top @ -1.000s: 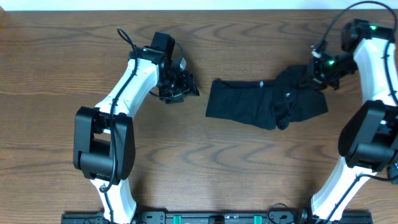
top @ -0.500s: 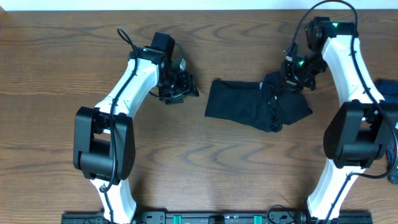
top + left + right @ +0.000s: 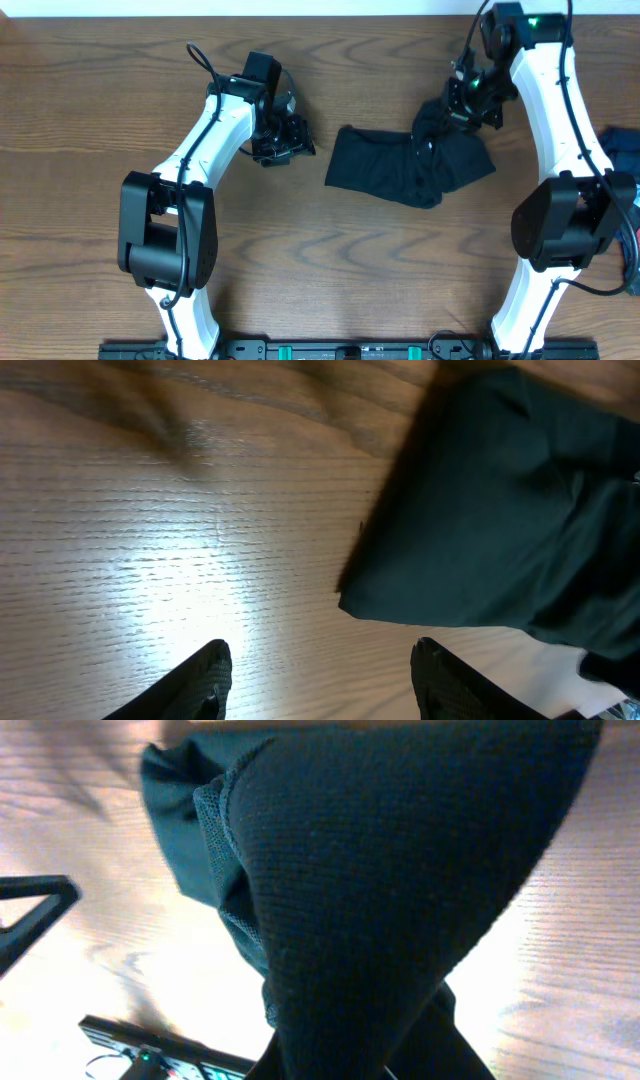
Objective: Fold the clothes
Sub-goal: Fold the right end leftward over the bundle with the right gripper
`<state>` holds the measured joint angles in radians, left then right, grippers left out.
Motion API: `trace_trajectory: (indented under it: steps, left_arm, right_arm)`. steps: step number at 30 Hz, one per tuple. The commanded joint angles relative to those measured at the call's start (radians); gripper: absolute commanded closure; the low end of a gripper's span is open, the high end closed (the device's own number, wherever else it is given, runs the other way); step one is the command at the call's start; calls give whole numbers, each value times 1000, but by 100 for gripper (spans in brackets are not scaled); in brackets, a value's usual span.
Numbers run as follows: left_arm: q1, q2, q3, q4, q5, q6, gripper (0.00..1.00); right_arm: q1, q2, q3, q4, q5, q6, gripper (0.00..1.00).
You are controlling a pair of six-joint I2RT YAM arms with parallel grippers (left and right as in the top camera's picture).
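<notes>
Overhead: the clothes point(image 3: 385, 172), a black top, lie bunched on the wooden surface point(image 3: 90, 120) right of centre. Their left part is flat and their right part is drawn up toward the far right. The right hand point(image 3: 464, 100) is closed, pinching that raised fabric. The left hand point(image 3: 284, 140) is over bare wood just left of the clothes, apart from them, with its jaws parted and nothing between. A dark blue bundle point(image 3: 621, 150) sits at the right edge. Left wrist: both fingertips point(image 3: 208, 672) show at the near edge, spread with only wood between them. The clothes point(image 3: 500, 510) fill the far right, with one corner pointing toward the gap. Right wrist: black knit fabric point(image 3: 400, 870) hangs down the middle of the view and hides the fingers. Wood shows on either side.
</notes>
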<state>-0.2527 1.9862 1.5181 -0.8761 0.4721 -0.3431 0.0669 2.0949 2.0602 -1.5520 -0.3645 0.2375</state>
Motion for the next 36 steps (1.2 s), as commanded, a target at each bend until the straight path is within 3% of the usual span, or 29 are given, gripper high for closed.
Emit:
trace_trajectory:
  steps: [1,17,36]
  left_arm:
    - [-2,27,9,-5,-29,-5,40]
    - [-66,111,9,2,-28,-2,40]
    - [-69,111,9,-32,-28,-1,40]
  right_arm:
    - [23,-14,50,-18,2,25,99]
    - [111,-5,50,-23,96,104,99]
    - [269,129,50,111,94,235,99]
